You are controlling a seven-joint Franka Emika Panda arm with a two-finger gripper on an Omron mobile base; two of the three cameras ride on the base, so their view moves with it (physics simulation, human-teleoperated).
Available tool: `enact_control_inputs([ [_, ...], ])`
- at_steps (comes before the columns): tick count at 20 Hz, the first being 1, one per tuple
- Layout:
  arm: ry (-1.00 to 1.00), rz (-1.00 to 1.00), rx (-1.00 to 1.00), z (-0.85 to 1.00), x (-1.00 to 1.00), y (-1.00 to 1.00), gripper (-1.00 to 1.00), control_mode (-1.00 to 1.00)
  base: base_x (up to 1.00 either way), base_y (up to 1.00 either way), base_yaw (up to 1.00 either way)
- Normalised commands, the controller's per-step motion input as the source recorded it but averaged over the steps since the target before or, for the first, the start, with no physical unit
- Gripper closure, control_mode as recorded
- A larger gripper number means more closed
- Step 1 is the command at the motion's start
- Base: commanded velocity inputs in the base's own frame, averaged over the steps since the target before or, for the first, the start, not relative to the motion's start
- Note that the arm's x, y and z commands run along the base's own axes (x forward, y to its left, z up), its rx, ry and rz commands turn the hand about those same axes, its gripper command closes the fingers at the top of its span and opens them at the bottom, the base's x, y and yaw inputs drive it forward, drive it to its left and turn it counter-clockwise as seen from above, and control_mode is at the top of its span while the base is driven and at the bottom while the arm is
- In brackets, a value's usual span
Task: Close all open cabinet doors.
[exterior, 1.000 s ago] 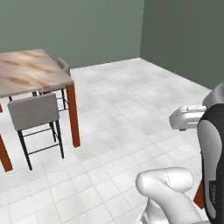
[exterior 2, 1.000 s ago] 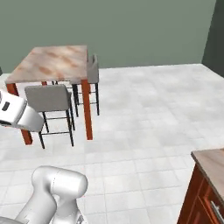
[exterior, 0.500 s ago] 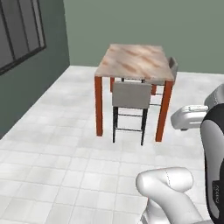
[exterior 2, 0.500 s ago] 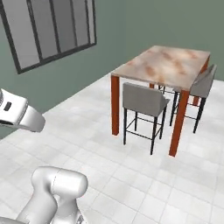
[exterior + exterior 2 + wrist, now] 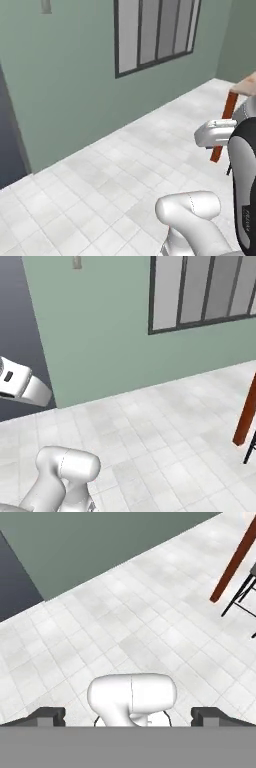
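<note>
In the left base view, a green wall [image 5: 65, 90] with a barred window [image 5: 155, 32] is faced across bare tiled floor [image 5: 100, 190]; a red table leg [image 5: 222, 127] is seen at the right edge. No cabinet doors are to be found here, so the step in hand is judged to be travel toward them.

In the right base view, the same wall, a dark opening [image 5: 20, 336] at its left end and the table leg are shown. Open floor is offered for turning; only the leg needs clearance.

In the hand view, the pincer [image 5: 128, 716] is seen released, its tips set wide apart, grasping nothing.
</note>
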Motion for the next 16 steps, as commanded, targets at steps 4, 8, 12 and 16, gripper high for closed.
enact_control_inputs([
  [4,0.0,0.0,0.0,0.0,0.0,0.0,-1.0,1.0,-0.12,0.48,0.96],
  [8,0.0,0.0,0.0,0.0,0.0,0.0,-1.0,1.0,0.0,0.53,0.91],
  [12,0.0,0.0,0.0,0.0,0.0,0.0,-1.0,1.0,0.0,0.49,0.92],
  [16,0.0,0.0,0.0,0.0,0.0,0.0,-1.0,1.0,0.02,0.41,0.84],
])
